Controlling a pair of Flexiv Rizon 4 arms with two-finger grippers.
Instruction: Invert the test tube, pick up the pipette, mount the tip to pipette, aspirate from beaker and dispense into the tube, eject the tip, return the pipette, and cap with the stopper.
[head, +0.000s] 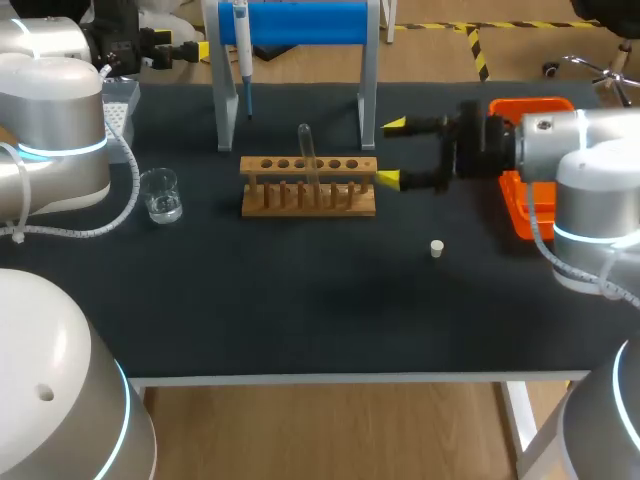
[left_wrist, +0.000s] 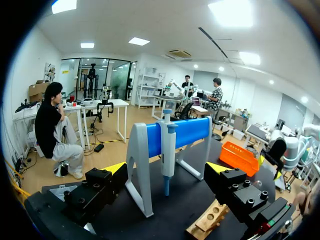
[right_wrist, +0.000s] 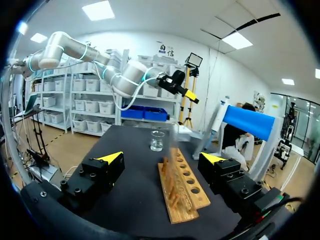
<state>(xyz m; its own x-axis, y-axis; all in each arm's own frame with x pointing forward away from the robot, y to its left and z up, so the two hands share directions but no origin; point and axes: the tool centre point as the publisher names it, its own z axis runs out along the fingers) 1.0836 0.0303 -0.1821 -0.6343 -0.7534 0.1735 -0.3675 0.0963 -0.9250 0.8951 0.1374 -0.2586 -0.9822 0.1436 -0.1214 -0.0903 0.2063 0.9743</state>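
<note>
Probably the opening step is in hand, inverting the test tube (head: 305, 150), though I cannot tell which end of the tube is pointing up, so it may already be turned. The right pincer (head: 392, 152) is hovering spread wide and pinching nothing, just beside the right end of the wooden rack (head: 310, 198), with its yellow tips pointing along the rack toward the tube. The tube is standing upright in a middle hole, near the tips but apart from them. In the right wrist view the rack (right_wrist: 182, 192) is lying ahead of the spread pincer (right_wrist: 161, 158), running away from it, and the beaker (right_wrist: 157, 140) is sitting beyond the rack's far end; the clear tube is too faint there to place. If inverting is the step, the next move is calling for the right pincer to go in above the rack, close gently on the upper glass, and lift straight up clear of the hole before any turning. The left pincer (left_wrist: 166, 169) is also spread and empty, facing the pipette (left_wrist: 167, 150), which is hanging on its stand (left_wrist: 140, 170) straight ahead and untouched, so the pickup looks prepared. The stopper (head: 437, 248) is lying loose on the surface (head: 300, 300), apart from the rack.
</note>
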